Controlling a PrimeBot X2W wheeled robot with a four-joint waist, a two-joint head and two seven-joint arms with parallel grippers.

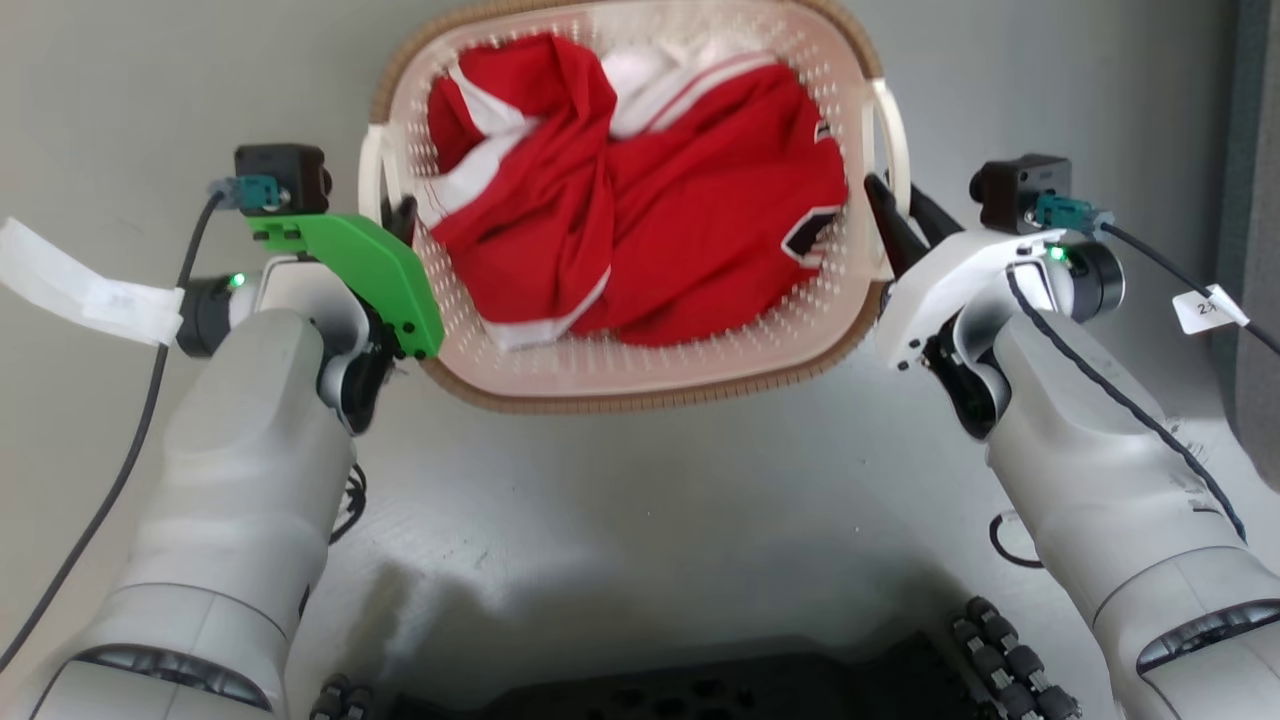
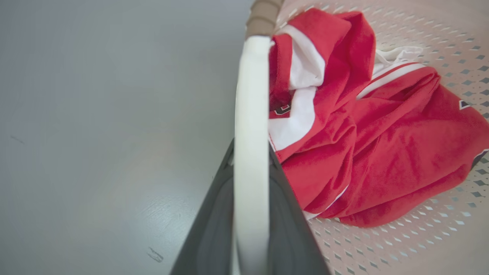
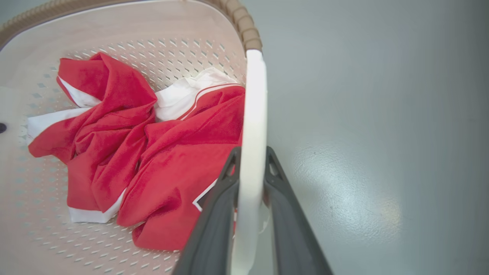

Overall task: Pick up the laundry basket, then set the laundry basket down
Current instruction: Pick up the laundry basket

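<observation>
The laundry basket (image 1: 640, 395) is cream-white and perforated with a brown woven rim, and sits at the top centre of the head view. A crumpled red and white garment (image 1: 650, 200) lies inside it. My left gripper (image 1: 400, 215) is shut on the basket's left white handle (image 1: 372, 175). The left wrist view shows that handle (image 2: 250, 114) pinched between the dark fingers of the left gripper (image 2: 250, 147). My right gripper (image 1: 900, 215) is shut on the right handle (image 1: 893, 130), seen close up as the handle (image 3: 254, 114) inside the right gripper (image 3: 252, 151). Whether the basket touches the floor, I cannot tell.
Grey floor (image 1: 640, 520) surrounds the basket on all sides. My dark wheeled base (image 1: 700, 690) lies along the bottom edge of the head view. A dark grey upright surface (image 1: 1255, 200) runs down the right edge. Cables with white tags (image 1: 90, 290) hang from both wrists.
</observation>
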